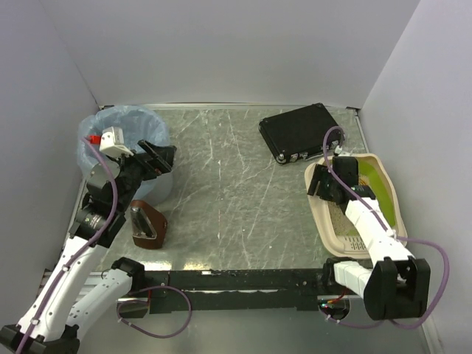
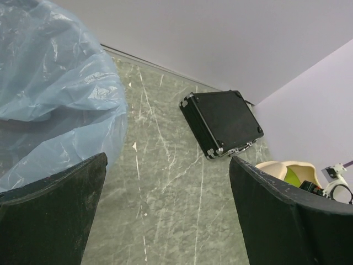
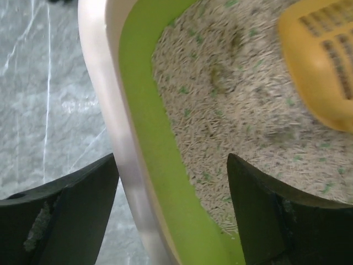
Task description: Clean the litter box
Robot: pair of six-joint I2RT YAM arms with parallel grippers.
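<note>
The litter box (image 1: 332, 221) is a beige tray with a lime-green inner wall at the table's right side. In the right wrist view its rim (image 3: 110, 94) runs between my fingers, with sandy granules (image 3: 231, 110) and a yellow slotted scoop (image 3: 320, 61) inside. My right gripper (image 1: 324, 181) (image 3: 174, 210) is open and straddles the box's left wall, one finger outside and one over the granules, holding nothing. My left gripper (image 1: 161, 158) (image 2: 168, 215) is open and empty, above the table beside the bin. The box's far corner shows in the left wrist view (image 2: 273, 167).
A round bin with a blue bag (image 1: 122, 129) (image 2: 49, 94) stands at the back left. A black case (image 1: 299, 131) (image 2: 223, 118) lies at the back, right of centre. A brown holder (image 1: 147, 225) sits near the left front. Walls enclose the table.
</note>
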